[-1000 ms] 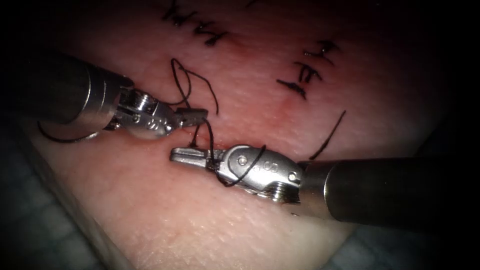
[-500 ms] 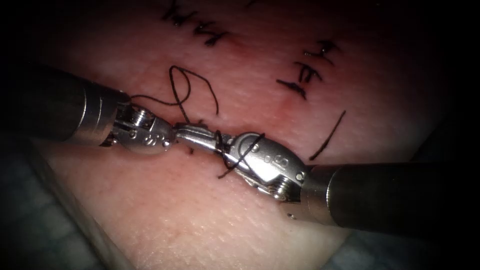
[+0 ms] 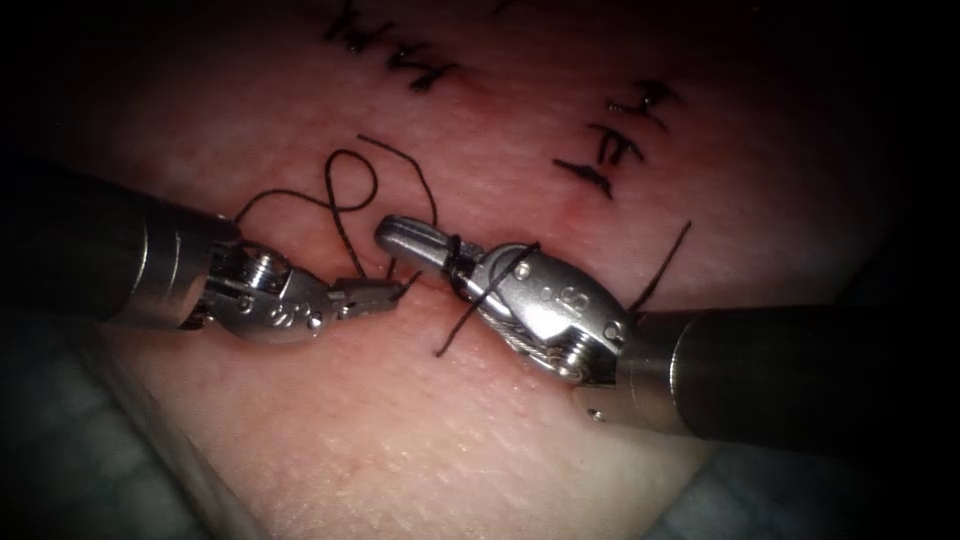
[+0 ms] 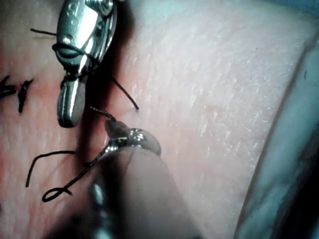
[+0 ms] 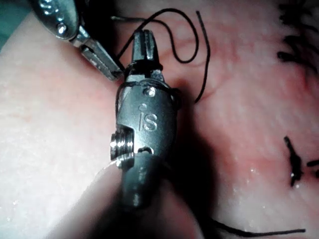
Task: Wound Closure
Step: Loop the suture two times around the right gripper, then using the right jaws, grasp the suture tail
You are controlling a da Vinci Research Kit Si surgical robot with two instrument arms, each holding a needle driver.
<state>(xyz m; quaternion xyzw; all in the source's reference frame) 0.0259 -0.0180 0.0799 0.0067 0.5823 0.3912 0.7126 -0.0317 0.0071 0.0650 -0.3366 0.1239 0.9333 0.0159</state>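
Note:
My left tool [image 3: 385, 293] comes in from the left, its jaws shut on the black thread [image 3: 345, 185] just in front of the cut [image 3: 560, 215]. That thread curls in a loop on the tissue [image 3: 400, 430] behind the jaws. My right tool [image 3: 400, 235] lies across the cut with its jaws shut on nothing and turns of thread wound round them [image 3: 462, 262]. A short thread tail [image 3: 450, 345] hangs in front. Neither tool holds a needle. In the left wrist view, thread runs into the left tool's tip [image 4: 117, 130]. The wound turns sit above the right tool's jaws [image 5: 144, 42].
Tied stitches with cut ends sit farther along the cut [image 3: 610, 150] and at the back [image 3: 430, 72]. A loose dark thread piece [image 3: 660, 265] lies right of the right tool. The tissue's edge drops to blue cloth [image 3: 60, 460] at the front left.
The right tool has swung up and to the far side with the thread still wound on it. The left tool has dropped toward the front and drawn back left. The thread loop has shifted left.

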